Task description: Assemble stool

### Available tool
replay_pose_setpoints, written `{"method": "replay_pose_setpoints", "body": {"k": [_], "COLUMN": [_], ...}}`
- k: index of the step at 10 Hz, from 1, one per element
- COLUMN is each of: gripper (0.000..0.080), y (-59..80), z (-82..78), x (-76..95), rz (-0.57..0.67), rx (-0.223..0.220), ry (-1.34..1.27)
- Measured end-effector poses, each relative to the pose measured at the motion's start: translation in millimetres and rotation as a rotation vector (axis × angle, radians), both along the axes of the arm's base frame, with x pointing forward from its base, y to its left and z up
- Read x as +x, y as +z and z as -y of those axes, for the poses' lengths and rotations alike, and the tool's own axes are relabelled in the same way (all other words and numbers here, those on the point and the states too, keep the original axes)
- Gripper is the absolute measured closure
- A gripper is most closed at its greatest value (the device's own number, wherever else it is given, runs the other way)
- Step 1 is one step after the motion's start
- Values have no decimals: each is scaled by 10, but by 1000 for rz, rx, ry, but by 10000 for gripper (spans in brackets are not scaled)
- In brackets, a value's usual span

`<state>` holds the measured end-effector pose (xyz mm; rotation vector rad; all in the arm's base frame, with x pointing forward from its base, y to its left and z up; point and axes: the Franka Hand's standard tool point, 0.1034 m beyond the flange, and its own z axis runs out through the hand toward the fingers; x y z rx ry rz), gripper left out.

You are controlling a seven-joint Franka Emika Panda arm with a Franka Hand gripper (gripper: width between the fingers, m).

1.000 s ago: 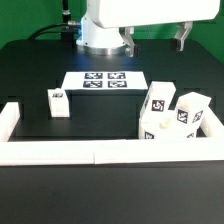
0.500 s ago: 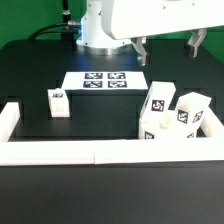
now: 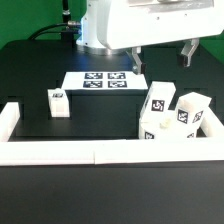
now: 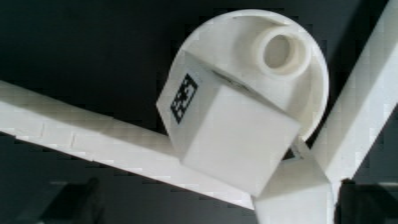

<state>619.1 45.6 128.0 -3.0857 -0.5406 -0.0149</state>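
The Panda arm's gripper (image 3: 162, 64) hangs above the far right of the black table (image 3: 100, 115), its two fingers (image 3: 138, 66) spread wide and holding nothing. Below it, the stool parts (image 3: 175, 115) are crowded into the near right corner of the white border rail (image 3: 100, 152). The wrist view shows the one round seat (image 4: 294, 85) lying flat in that corner, with its flat face and a single round socket (image 4: 281, 50) turned up toward the camera. Two leg blocks stand up from the top of the seat, and the tagged face (image 4: 183, 95) of one is on the side. From the exterior view at least two tagged pieces stand upright in that pile, though seat and blocks cannot be told apart there. One more leg block, the lone block (image 3: 57, 101), stands upright well apart at the left. The marker board (image 3: 103, 80), printed with four tags, lies flat at the far middle.
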Motion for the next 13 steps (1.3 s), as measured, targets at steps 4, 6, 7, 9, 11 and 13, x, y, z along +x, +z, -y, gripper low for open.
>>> {"method": "replay_pose_setpoints", "body": {"k": [4, 6, 7, 9, 11, 13], "gripper": [151, 151, 151, 151, 151, 151], "y": [-1, -33, -68, -113, -120, -121], "z": [23, 47, 64, 73, 96, 104], "x": [1, 36, 64, 73, 65, 66], "rz": [2, 35, 74, 112, 104, 102], "rx": [-8, -31, -70, -107, -115, -119], "ry": [219, 387, 534, 736, 848, 887]}}
